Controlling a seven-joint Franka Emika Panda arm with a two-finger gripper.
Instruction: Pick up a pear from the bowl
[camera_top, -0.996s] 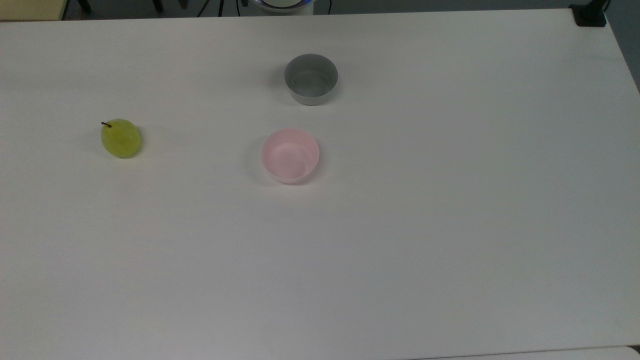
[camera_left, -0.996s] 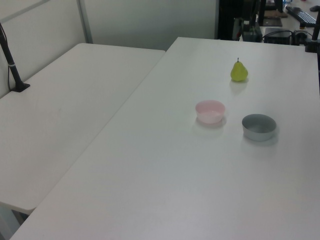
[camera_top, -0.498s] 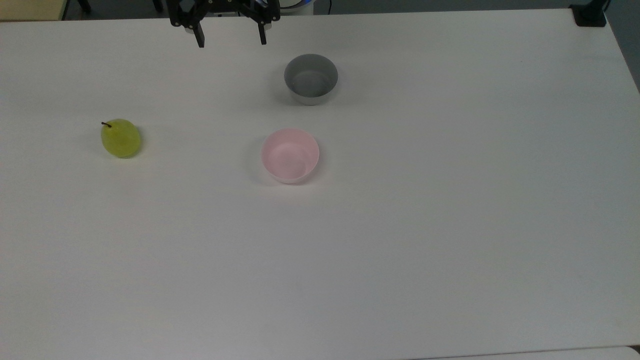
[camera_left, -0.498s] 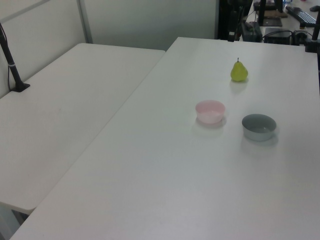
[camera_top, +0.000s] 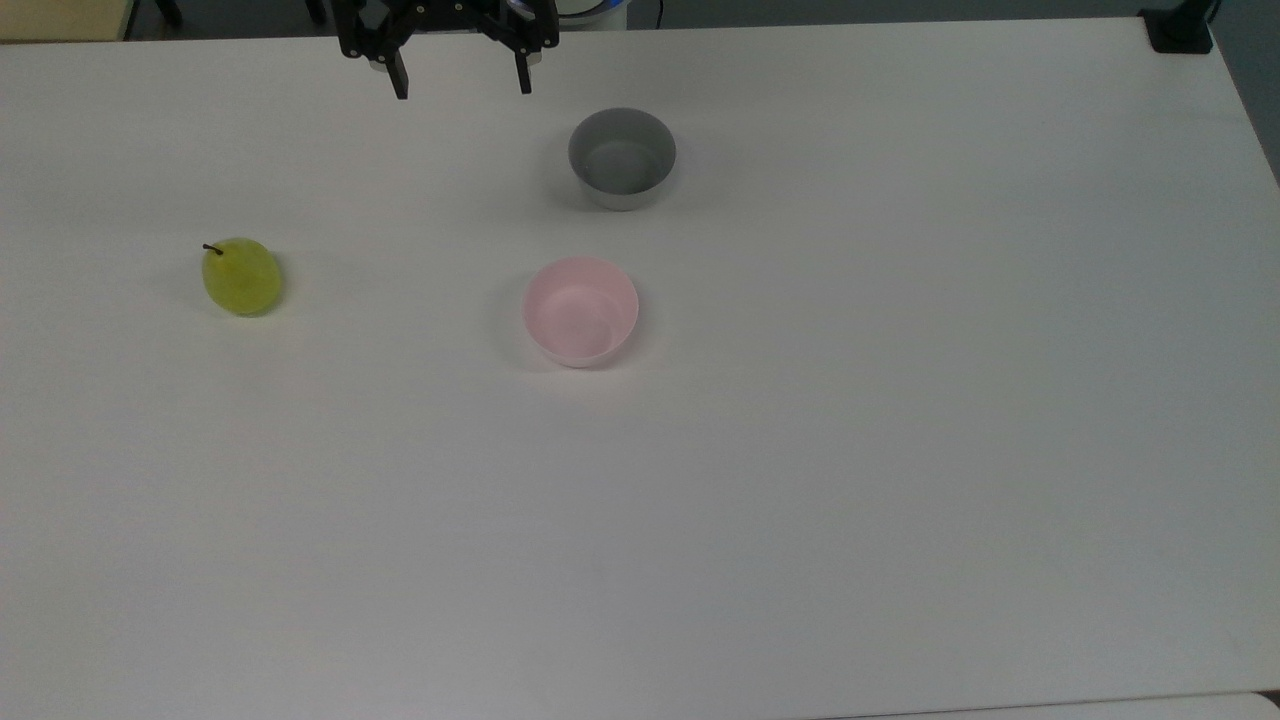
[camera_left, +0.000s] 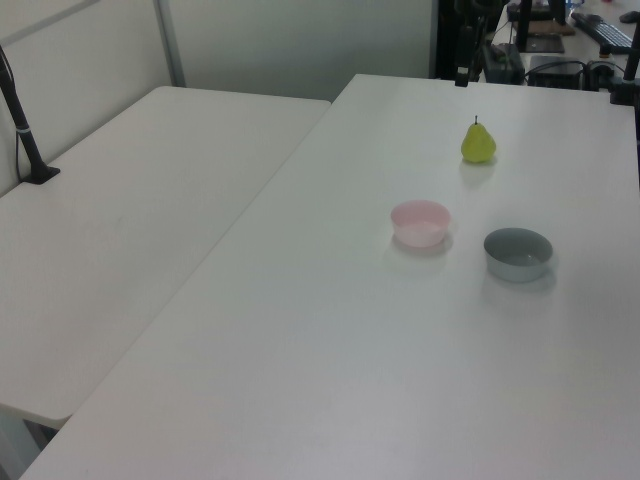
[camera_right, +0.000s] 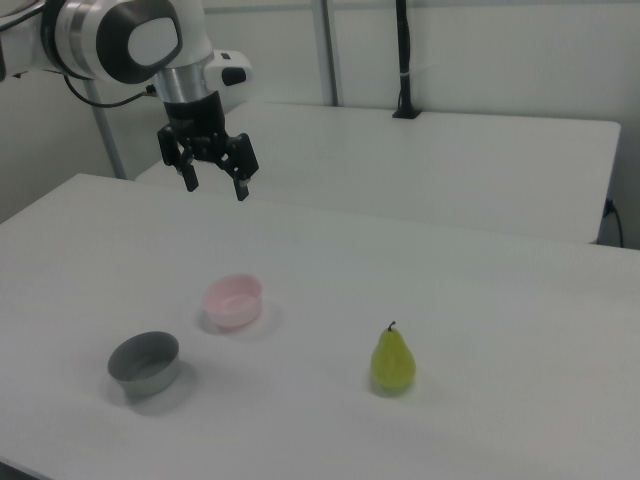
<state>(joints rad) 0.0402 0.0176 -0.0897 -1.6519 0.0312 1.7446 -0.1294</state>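
Three views examined in turn; findings below.

- Top view: the gripper (camera_top: 461, 88) now hangs at the far edge of the surface (camera_top: 900, 450), where a second ago only the arm's base showed; over the last half second it has barely shifted. Its jaws stand wide apart with nothing between them. The pear (camera_top: 242, 277) sits on the bare surface at the top view's left, well apart from the pink bowl (camera_top: 581, 310), which is empty. The grey bowl (camera_top: 622, 158), also empty, lies nearest the gripper.
- Left view: the pear (camera_left: 478, 143) stands upright, stem up, beyond the pink bowl (camera_left: 420, 222) and the grey bowl (camera_left: 518, 253). None of the three has moved.
- Right view: the gripper (camera_right: 213, 183) hangs high above the surface, pointing down, fingers spread. The pear (camera_right: 393, 361) stands at the right view's right of the pink bowl (camera_right: 233, 300).
- Judgement: approach has only begun. The fruit is not in the bowl as the task words it, so the reach should go to the pear itself.
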